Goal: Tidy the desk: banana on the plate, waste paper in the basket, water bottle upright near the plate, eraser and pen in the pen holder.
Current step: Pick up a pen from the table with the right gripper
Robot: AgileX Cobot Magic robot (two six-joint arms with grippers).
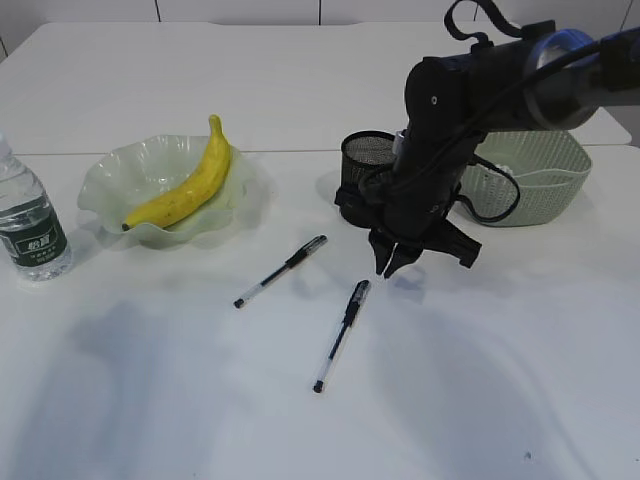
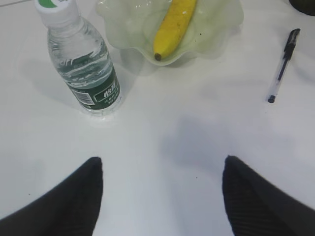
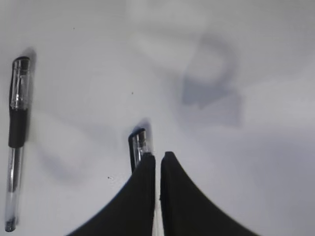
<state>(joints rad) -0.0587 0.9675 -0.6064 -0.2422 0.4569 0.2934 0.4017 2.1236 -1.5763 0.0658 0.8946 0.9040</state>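
A yellow banana (image 1: 185, 190) lies in the pale green plate (image 1: 110, 175); both show in the left wrist view, banana (image 2: 172, 24) and plate (image 2: 221, 39). The water bottle (image 1: 30, 225) stands upright left of the plate and is also in the left wrist view (image 2: 88, 69). Two black pens lie on the table: one (image 1: 282, 270) nearer the plate, one (image 1: 340, 335) in front. My right gripper (image 1: 392, 262) is shut and empty, just above the front pen's cap end (image 3: 138, 145). My left gripper (image 2: 162, 164) is open and empty. No eraser shows.
A black mesh pen holder (image 1: 362, 160) stands behind my right arm. A green basket (image 1: 545, 175) stands to its right. The other pen (image 3: 17, 132) lies at the left of the right wrist view.
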